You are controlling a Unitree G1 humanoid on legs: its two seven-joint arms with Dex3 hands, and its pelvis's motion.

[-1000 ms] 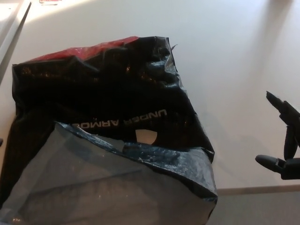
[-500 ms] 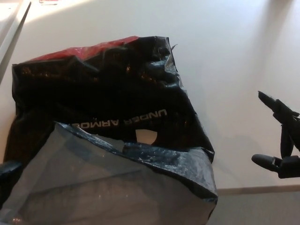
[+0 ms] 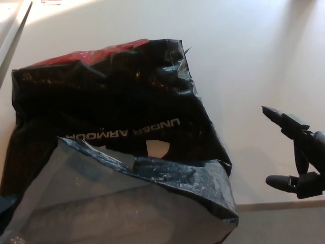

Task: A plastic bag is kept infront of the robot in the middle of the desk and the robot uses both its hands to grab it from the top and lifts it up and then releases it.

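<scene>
Right now a big black plastic bag stands on the white desk, close to the near edge and toward the left side. It is crinkly and shiny. White letters run across its front, and they read upside down from where the robot looks. Just below the letters is a white printed logo. Along the far top edge of the bag a strip of red shows. The near part of the bag is open, and its mouth gapes wide toward the robot, with a grey inside that looks cloudy. What lies inside is too blurry to make out.

The robot's right hand is over the desk near the right edge, well apart from the bag. Its fingers are spread wide, one pointing up toward the bag and the thumb lower down near the desk's front edge. It holds nothing and touches nothing.

At the bottom left corner a small dark bit peeks out beside the bag, a fingertip of the left hand. The rest of the left hand cannot be seen.
</scene>
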